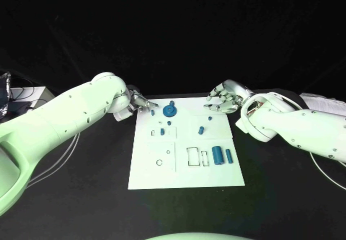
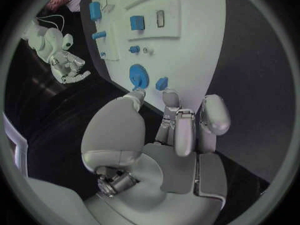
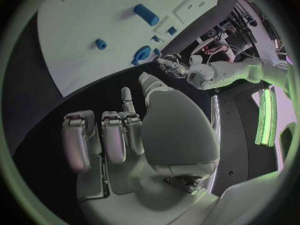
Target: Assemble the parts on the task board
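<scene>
Head view: flat white task board (image 1: 184, 170) bears blue cylindrical parts (image 1: 217, 156).

The head view looks down from above and a little behind onto the black table (image 1: 86, 200), far enough to take in the whole board (image 1: 186, 172) with both arms coming in at its far corners. The left wrist view sits close behind the left hand (image 2: 164, 130) and faces over its fingers along the board (image 2: 187, 45), with the right hand (image 2: 69, 67) beyond it. The right wrist view sits just behind the right hand (image 3: 134, 135) and faces across the board (image 3: 87, 20) toward the left hand (image 3: 172, 65). All three views share the far end of the board, with its round blue part (image 1: 171, 110).
</scene>
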Controlling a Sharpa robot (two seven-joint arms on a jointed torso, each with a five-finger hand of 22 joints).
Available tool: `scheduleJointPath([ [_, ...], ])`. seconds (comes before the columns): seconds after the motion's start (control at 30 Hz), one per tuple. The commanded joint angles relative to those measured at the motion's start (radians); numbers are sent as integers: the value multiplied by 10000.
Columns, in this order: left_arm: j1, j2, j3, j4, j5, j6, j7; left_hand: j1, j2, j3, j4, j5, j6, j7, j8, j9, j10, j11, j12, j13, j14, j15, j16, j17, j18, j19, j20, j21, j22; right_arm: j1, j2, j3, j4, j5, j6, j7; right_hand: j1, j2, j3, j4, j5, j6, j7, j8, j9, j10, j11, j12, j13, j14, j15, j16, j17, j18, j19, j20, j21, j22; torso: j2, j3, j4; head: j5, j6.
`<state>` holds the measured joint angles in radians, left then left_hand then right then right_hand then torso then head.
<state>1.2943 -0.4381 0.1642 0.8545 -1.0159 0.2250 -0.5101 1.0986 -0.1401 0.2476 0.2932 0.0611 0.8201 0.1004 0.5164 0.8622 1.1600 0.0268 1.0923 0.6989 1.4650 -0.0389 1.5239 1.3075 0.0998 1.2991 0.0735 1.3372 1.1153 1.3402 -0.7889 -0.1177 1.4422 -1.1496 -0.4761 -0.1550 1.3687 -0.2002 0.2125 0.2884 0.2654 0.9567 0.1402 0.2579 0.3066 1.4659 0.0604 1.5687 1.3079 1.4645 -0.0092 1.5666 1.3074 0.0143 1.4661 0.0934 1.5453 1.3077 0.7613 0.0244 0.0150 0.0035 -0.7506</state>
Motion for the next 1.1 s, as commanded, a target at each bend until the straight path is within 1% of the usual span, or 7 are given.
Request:
scheduleJointPath([
  [0.03,28,30,-3,6,55,154,123,203,31,-59,-22,14,-10,-1,19,-31,60,-14,45,6,782,33,50,1829,-23,81,-24,63,26,5,17,6,10,-122,-16,21,-87,25,-59,16,46,-50,18,-16,9,993,8,-37,2573,1057,-13,35,2611,-65,910,-4,-39,2420,-3,3,16,-22,-9],
  [0.23,28,39,-7,-10,40,195,109,338,80,-58,-22,26,23,-9,39,-65,63,-22,65,25,788,30,61,1845,-23,83,-26,73,38,6,27,6,5,-123,-3,17,-108,14,-69,18,74,-67,21,-21,17,1003,11,-26,2584,1058,-11,36,2615,-67,914,-4,-31,2427,-9,0,27,-27,-41],
  [0.4,28,99,-22,-86,23,245,101,498,142,-40,-25,36,61,-20,65,-105,71,-31,89,50,790,22,68,1853,-28,92,-29,90,67,6,44,7,3,-124,5,16,-108,14,-69,18,74,-67,21,-21,17,1003,11,-26,2584,1058,-11,36,2615,-67,914,-4,-31,2427,7,0,13,-17,-40],
  [0.53,27,161,-76,-149,21,284,98,591,169,-23,-28,35,78,-24,76,-129,72,-37,96,55,792,19,72,1858,-29,91,-30,95,74,6,55,7,4,-126,11,16,-110,18,-67,18,81,-66,20,-19,21,1003,11,-27,2583,1058,-11,35,2612,-67,914,-3,-33,2426,12,-6,-5,-32,-89],
  [0.77,25,223,-186,-246,38,246,96,638,182,-13,-26,32,91,-28,84,-143,78,-39,107,70,795,16,78,1867,-32,97,-30,103,88,7,63,7,15,-130,16,15,-110,18,-67,18,81,-66,20,-19,21,1003,11,-27,2583,1058,-11,35,2612,-67,914,-3,-33,2426,15,4,13,-61,-125],
  [0.9,24,224,-215,-242,69,162,94,759,259,36,-21,32,144,-41,110,-181,95,-51,128,95,801,7,88,1882,-36,107,-32,120,116,7,72,7,9,-135,11,27,-110,18,-67,18,81,-66,20,-19,21,1003,11,-27,2583,1058,-11,35,2612,-67,914,-3,-33,2426,-2,3,35,-71,-145],
  [1.1,24,216,-226,-173,144,177,85,1154,544,316,-28,23,240,-91,189,-272,28,-94,73,-1,801,-25,94,1885,-36,99,-53,136,137,7,85,7,-3,-140,17,32,-111,25,-63,17,88,-64,19,-16,27,1010,10,-19,2590,1059,-11,37,2617,-70,919,-3,-21,2434,-7,3,26,-63,-180],
])
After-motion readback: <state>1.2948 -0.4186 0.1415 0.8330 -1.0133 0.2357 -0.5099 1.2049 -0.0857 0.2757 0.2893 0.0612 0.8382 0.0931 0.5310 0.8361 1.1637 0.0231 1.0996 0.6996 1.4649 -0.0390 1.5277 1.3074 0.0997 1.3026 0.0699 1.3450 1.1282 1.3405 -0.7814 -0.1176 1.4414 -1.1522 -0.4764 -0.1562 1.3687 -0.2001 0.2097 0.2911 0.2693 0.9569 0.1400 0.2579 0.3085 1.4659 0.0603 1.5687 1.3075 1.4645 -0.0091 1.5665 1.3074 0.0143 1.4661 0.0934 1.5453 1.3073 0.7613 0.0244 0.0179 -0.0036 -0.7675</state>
